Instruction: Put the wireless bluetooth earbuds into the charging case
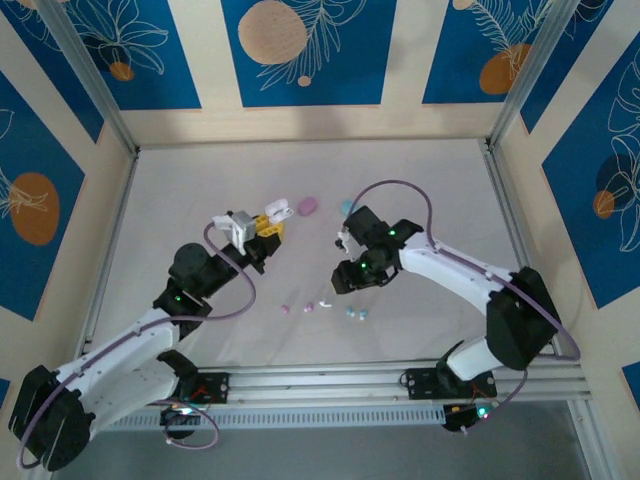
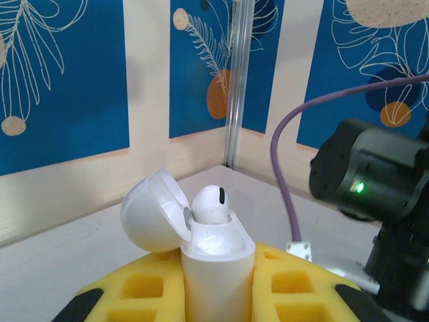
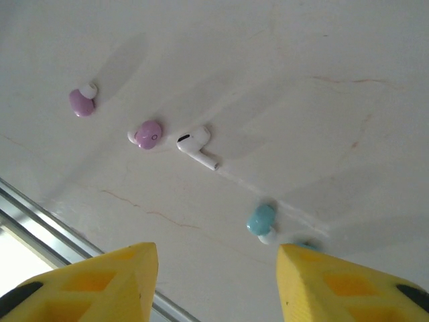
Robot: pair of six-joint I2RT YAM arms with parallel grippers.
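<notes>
left gripper (image 2: 218,298) is pinching the open white case (image 2: 216,251); right gripper (image 3: 218,278) is hanging spread near loose earbuds (image 3: 147,133).

I see pale worktop (image 1: 190,180) | cream walls (image 1: 205,60), blue leaf-print panels (image 1: 340,55), orange discs | metal corner posts (image 1: 88,75) | near-edge rail (image 1: 330,380) | even light

Pale table (image 1: 420,180), perhaps scratched, blue leafy walls (image 1: 300,50)

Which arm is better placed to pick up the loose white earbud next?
Right: the right gripper hovers open near the white earbud; the left gripper is shut on the open case.
</notes>
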